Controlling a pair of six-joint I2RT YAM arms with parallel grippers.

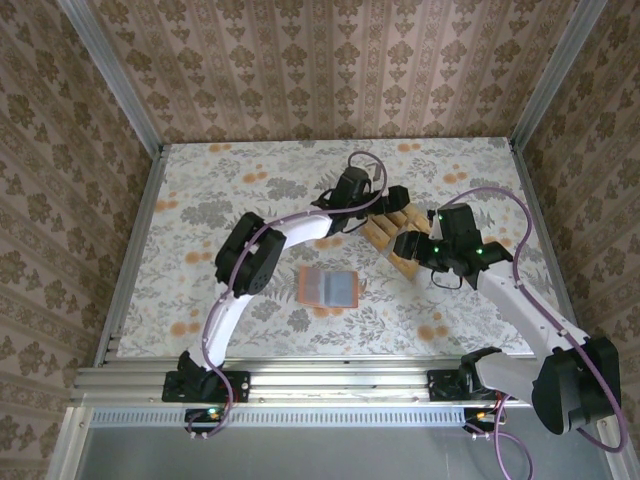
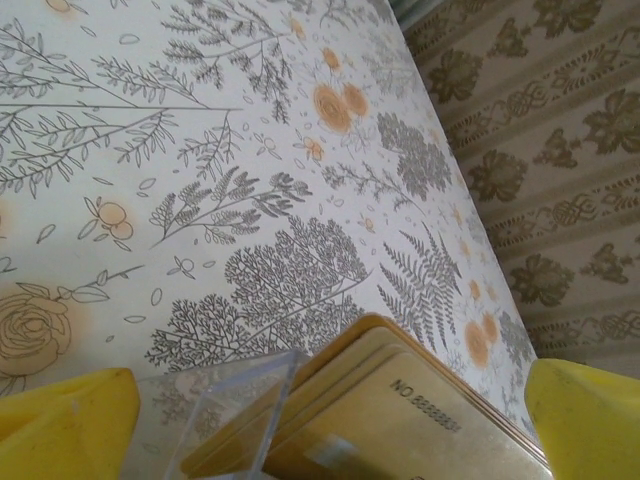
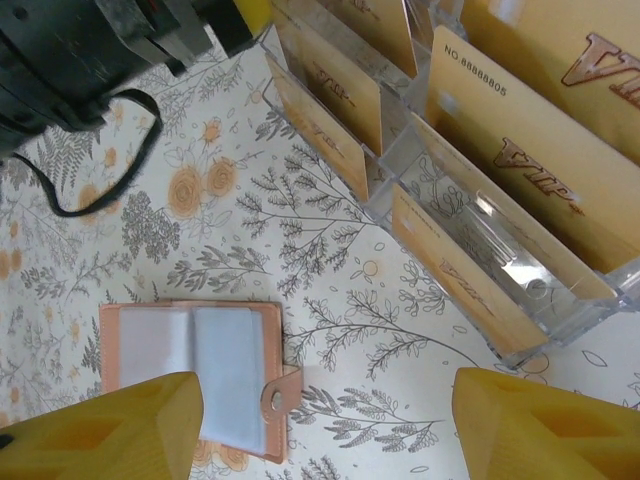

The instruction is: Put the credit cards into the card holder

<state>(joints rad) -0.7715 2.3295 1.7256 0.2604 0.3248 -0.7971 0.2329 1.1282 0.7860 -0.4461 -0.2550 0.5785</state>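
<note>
The card holder [image 1: 329, 288] lies open and flat on the table [image 1: 200, 200]. To its right and farther back, the credit cards [image 1: 385, 232] stand in a clear rack [image 3: 520, 270]. The left end effector [image 2: 330, 420] is wide open at the cards. The right end effector [image 3: 325, 425] hangs just right of the card holder, open and holding nothing.

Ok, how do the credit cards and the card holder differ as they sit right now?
The credit cards stand on edge in a clear rack; the card holder lies flat and open on the table. The cards are golden tan with printing; the holder is reddish-brown with pale sleeves inside. Both are flat and rectangular.
</note>
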